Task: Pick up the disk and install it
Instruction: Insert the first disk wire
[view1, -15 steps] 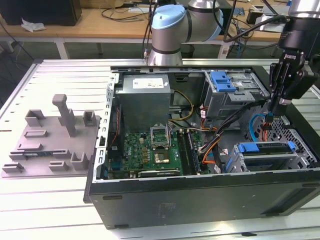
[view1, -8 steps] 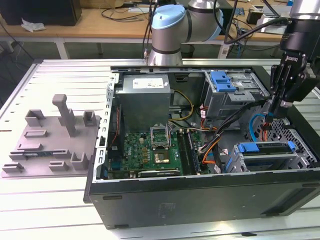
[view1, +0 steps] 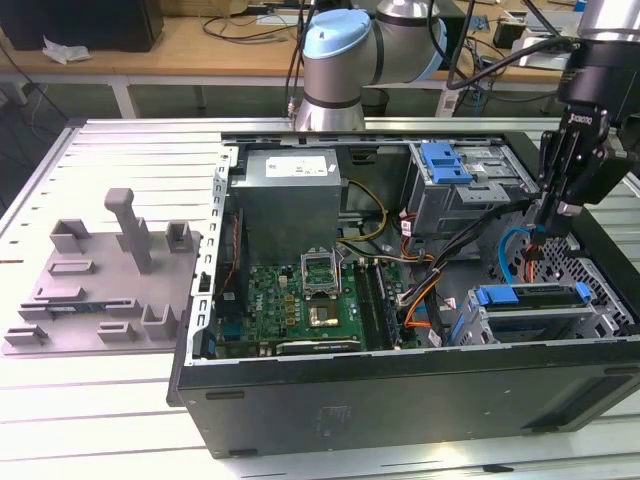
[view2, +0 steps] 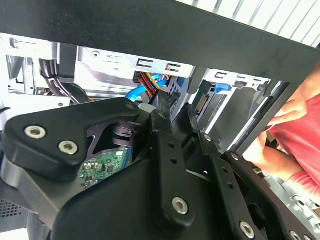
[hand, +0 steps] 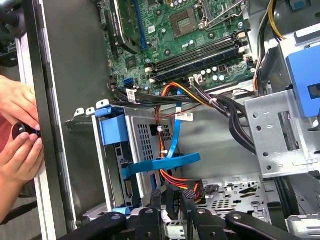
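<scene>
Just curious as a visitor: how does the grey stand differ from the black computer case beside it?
The grey stand is low and smaller, with upright posts; the computer case is bigger, black and box-shaped. The stand is a flat plate; the case lies open, showing a green circuit board and cables. Both rest on the white slatted table.

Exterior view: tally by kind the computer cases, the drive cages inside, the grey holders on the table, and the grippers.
Computer case: 1
Drive cages: 2
Grey holder: 1
Gripper: 1
Total: 5
</scene>
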